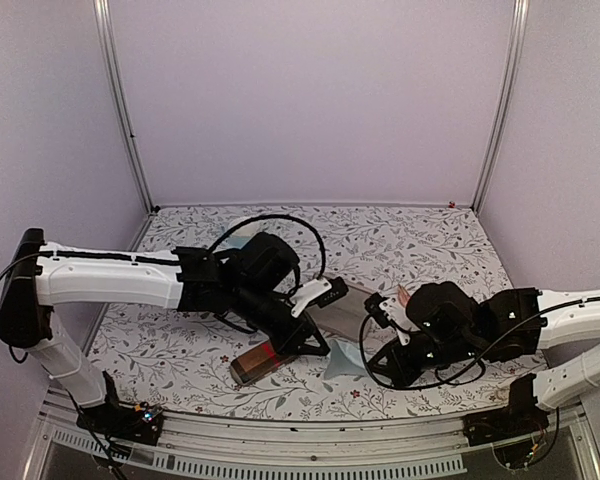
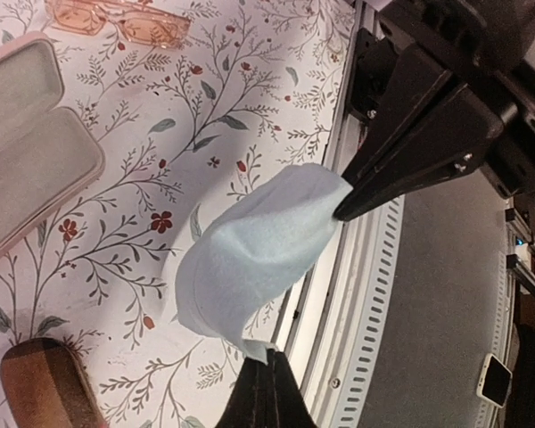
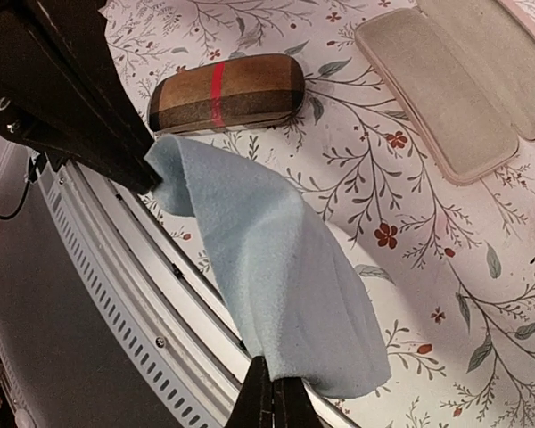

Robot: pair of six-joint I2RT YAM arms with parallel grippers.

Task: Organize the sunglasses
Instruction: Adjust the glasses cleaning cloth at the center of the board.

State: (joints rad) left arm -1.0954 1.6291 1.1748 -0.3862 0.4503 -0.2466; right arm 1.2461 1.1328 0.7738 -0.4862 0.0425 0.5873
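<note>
A pair of sunglasses with a pale pinkish frame lies on the floral table, at the top edge of the left wrist view. A pale blue cloth hangs stretched between both grippers above the table's near edge. My left gripper is shut on one corner of it. My right gripper is shut on the opposite corner. In the top view the cloth spans the short gap between the left gripper and the right gripper.
A brown case with a red band lies shut beside the cloth, also seen as the brown case from above. An open case with a grey lining rests farther in. The metal rail of the near table edge runs under the cloth.
</note>
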